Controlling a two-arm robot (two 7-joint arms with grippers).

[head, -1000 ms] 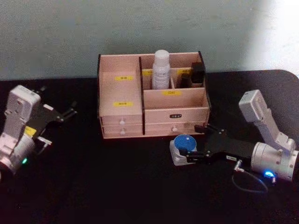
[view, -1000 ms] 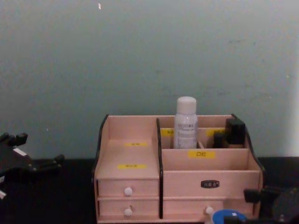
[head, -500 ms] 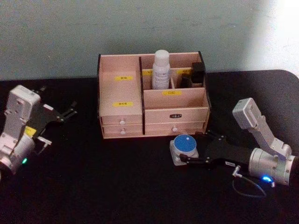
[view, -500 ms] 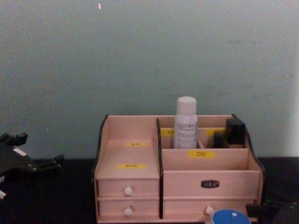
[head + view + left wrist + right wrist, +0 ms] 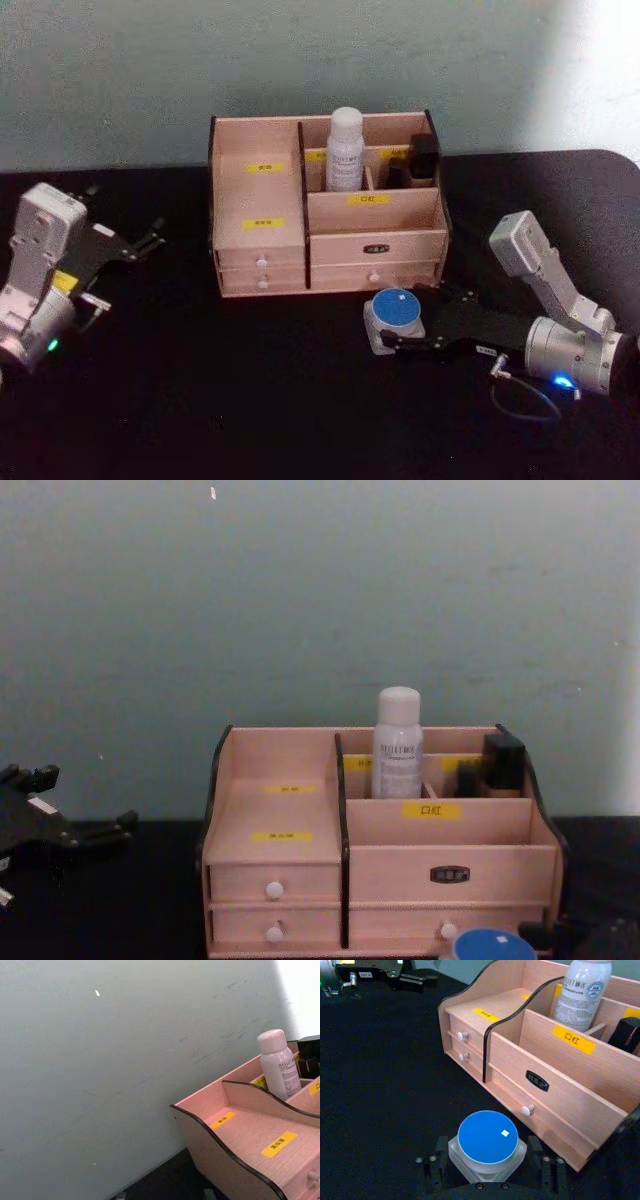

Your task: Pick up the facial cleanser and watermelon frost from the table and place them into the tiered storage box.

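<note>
While spread wide, flanks the blue-lidded jar (image 5: 487, 1137) with the right gripper (image 5: 488, 1152), one jaw at each side; stands that jar on the black table (image 5: 250, 400), just before the right drawers of the tiered storage box (image 5: 260, 215); shows a white bottle (image 5: 345, 150) upright in a rear compartment; rests the left gripper (image 5: 158, 234), jaws apart, far left.

At the black right pincer (image 5: 488, 1150), the jar (image 5: 487, 1136) was blue-lidded, clear-bodied. Beyond it, the tiered storage box (image 5: 560, 1087) was pinkish wood, dark-edged, yellow-labelled, white-knobbed.
</note>
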